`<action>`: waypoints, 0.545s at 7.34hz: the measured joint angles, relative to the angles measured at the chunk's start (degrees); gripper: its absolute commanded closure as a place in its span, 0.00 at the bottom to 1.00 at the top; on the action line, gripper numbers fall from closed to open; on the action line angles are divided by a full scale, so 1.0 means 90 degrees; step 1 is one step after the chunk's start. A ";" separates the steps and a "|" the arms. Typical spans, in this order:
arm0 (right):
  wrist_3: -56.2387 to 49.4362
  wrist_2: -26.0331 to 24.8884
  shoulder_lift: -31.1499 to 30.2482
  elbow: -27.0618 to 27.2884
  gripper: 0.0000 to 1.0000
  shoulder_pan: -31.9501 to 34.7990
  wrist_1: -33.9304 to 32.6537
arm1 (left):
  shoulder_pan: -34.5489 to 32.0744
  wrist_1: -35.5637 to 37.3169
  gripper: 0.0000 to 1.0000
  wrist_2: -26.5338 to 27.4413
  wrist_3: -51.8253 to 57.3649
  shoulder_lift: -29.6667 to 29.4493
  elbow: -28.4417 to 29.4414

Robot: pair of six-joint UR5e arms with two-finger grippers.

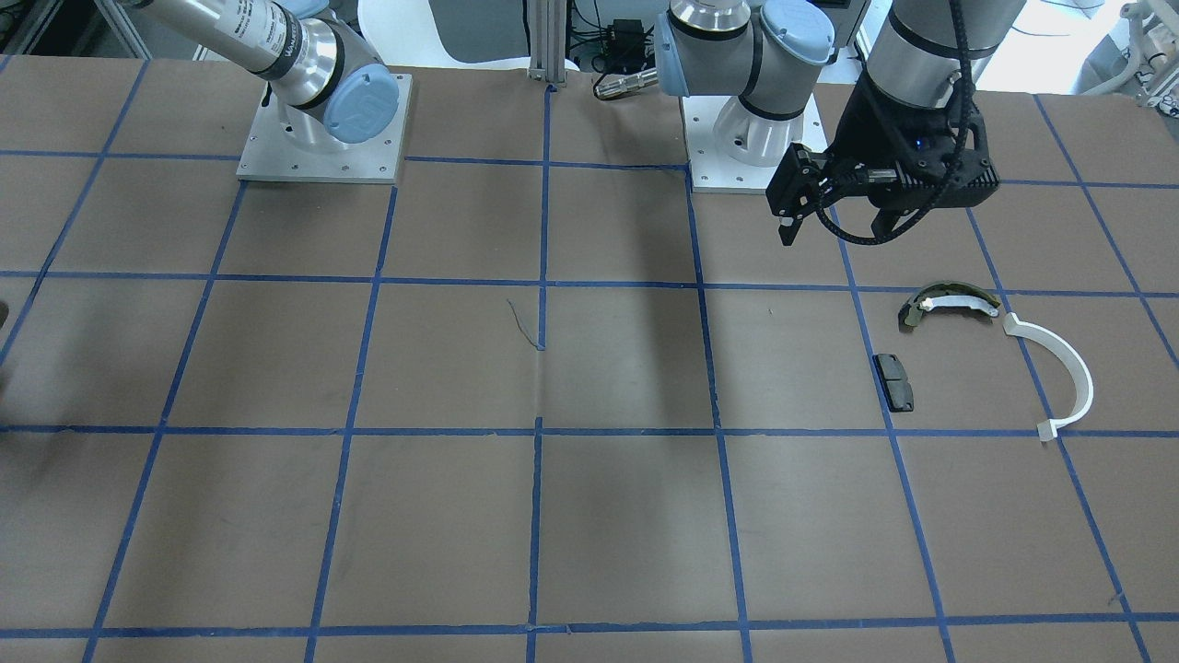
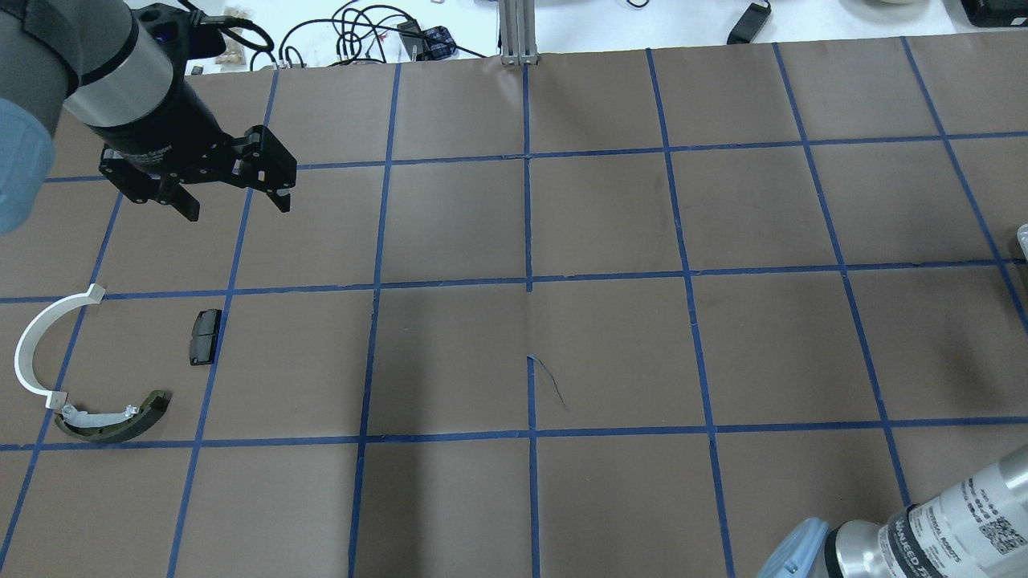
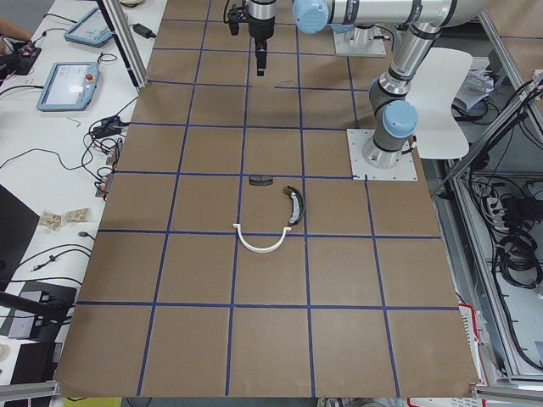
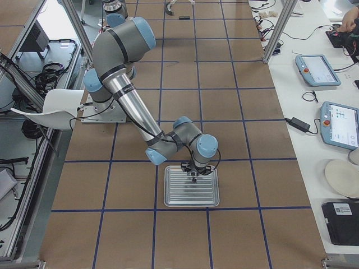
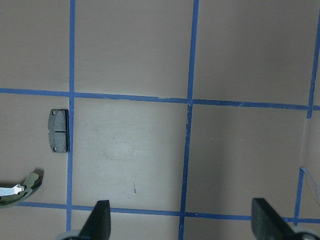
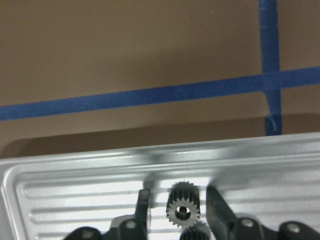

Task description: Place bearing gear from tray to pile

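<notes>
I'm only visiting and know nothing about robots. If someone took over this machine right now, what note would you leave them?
Left claw: open, empty, hovering above the table near the pile.
Right claw: open, straddling the bearing gear on the tray, not gripping.
Pile: white half-ring, olive-and-white curved piece and black pad, on the left arm's side.
Done: gear not yet lifted.
Left: grip it, carry it to the pile, release.

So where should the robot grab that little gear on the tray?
By its toothed rim, coming straight down from above. The gear lies flat on the tray with its hole facing up, so two opposite sides are free. The right gripper is open with one finger on each side, probably ready to squeeze.
</notes>
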 measured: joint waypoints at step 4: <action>0.0161 -0.0453 -0.0427 -0.0058 1.00 0.0152 0.0117 | 0.0008 0.0000 0.00 0.0000 -0.0005 0.0017 -0.0003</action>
